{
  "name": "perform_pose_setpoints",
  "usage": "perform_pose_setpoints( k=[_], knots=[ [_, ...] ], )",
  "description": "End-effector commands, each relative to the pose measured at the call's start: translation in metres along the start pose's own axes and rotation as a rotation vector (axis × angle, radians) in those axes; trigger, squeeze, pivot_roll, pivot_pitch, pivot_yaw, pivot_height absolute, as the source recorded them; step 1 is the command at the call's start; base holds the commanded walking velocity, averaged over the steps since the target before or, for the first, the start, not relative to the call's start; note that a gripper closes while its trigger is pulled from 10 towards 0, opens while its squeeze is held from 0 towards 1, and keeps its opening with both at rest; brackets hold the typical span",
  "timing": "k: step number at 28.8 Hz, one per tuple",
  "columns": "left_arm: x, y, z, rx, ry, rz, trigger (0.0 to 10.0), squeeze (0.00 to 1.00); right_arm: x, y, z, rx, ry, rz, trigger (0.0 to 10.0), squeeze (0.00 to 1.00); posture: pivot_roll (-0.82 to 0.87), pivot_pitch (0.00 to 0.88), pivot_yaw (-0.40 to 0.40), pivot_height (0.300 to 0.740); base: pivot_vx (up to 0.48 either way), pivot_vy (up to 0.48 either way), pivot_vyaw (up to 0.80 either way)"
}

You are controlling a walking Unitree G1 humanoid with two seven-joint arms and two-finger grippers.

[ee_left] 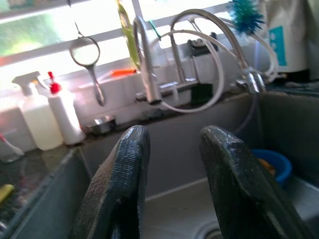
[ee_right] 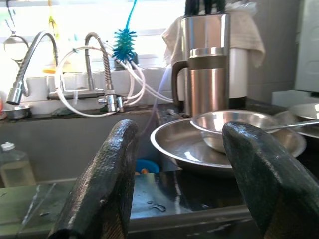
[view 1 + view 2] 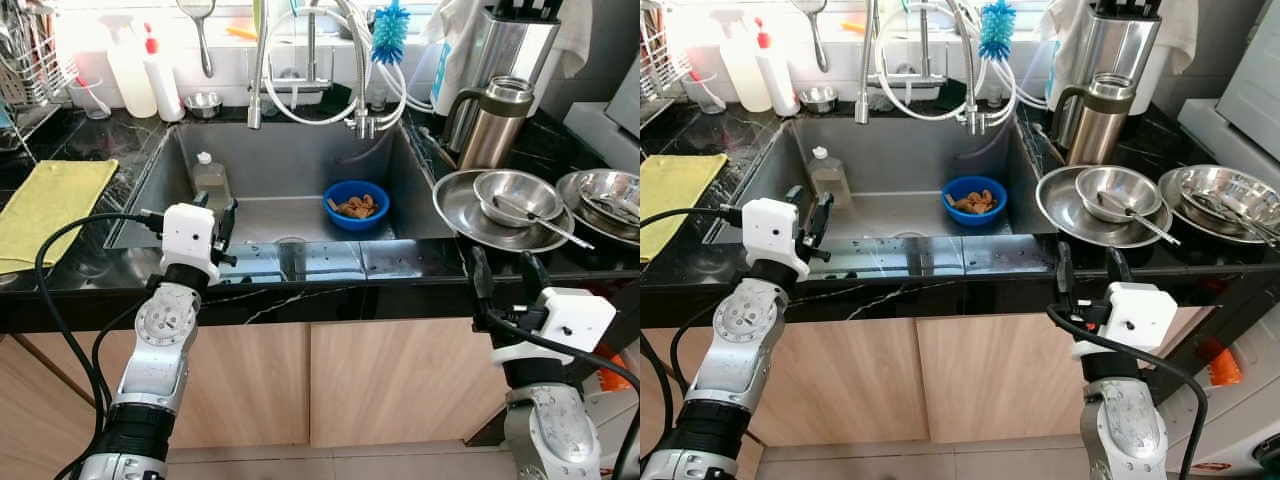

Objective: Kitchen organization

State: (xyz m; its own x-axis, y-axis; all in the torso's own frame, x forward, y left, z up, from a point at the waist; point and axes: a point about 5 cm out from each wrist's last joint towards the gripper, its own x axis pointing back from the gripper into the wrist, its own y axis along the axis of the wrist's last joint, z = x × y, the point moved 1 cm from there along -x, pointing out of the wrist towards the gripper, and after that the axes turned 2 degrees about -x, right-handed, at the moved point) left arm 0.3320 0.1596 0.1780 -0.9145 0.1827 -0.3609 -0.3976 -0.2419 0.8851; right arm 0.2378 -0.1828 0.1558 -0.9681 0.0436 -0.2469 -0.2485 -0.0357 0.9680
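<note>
A steel sink (image 3: pixel 300 150) is set in a black counter. In it stand a blue bowl (image 3: pixel 356 205) of brown scraps and a small bottle (image 3: pixel 210 178) of yellowish liquid. Right of the sink a steel plate (image 3: pixel 460 215) carries a steel bowl (image 3: pixel 517 193) with a spoon (image 3: pixel 545 226). My left gripper (image 3: pixel 216 218) hovers open at the sink's front left edge, close to the bottle. My right gripper (image 3: pixel 503 275) is open just in front of the counter edge, below the plate. Its fingers (image 2: pixel 107 174) frame the plate (image 2: pixel 184 144) in the right wrist view.
A steel jug (image 3: pixel 490 120) stands behind the plate, more steel dishes (image 3: pixel 605 200) at far right. A yellow cloth (image 3: pixel 45 205) lies left of the sink. Spray bottles (image 3: pixel 135 70), a small steel cup (image 3: pixel 203 103), taps (image 3: pixel 310 60) and a blue brush (image 3: pixel 390 30) line the back.
</note>
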Motion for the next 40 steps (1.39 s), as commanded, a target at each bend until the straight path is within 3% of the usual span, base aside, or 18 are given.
perform_pose_setpoints(
  k=[1,7,11,19,40],
  knots=[
    [-0.001,0.001,0.0,-0.011,-0.006,0.002,10.0,0.0,0.0,0.005,-0.004,0.004,-0.022,-0.021,10.0,0.0,0.03,0.023,0.009,0.74,0.0,0.0,0.0],
    [-0.005,-0.003,0.002,0.001,0.014,0.027,10.0,0.0,0.001,0.004,-0.008,0.007,-0.041,-0.018,10.0,0.0,0.04,0.054,0.005,0.74,0.0,0.0,0.0],
    [-0.017,0.007,-0.007,0.049,0.007,0.017,10.0,0.0,-0.002,0.006,-0.006,0.01,-0.045,-0.024,10.0,0.0,0.04,0.063,0.006,0.74,0.0,0.0,0.0],
    [-0.028,0.013,-0.015,0.088,-0.005,0.034,10.0,0.0,-0.005,0.006,-0.006,0.009,-0.047,-0.026,10.0,0.0,0.04,0.083,0.006,0.74,0.0,0.0,0.0],
    [-0.031,0.019,-0.028,0.115,-0.051,0.023,10.0,0.0,-0.008,0.003,-0.002,-0.006,-0.054,-0.023,10.0,0.0,0.05,0.093,0.009,0.74,0.0,0.0,0.0]
  ],
)
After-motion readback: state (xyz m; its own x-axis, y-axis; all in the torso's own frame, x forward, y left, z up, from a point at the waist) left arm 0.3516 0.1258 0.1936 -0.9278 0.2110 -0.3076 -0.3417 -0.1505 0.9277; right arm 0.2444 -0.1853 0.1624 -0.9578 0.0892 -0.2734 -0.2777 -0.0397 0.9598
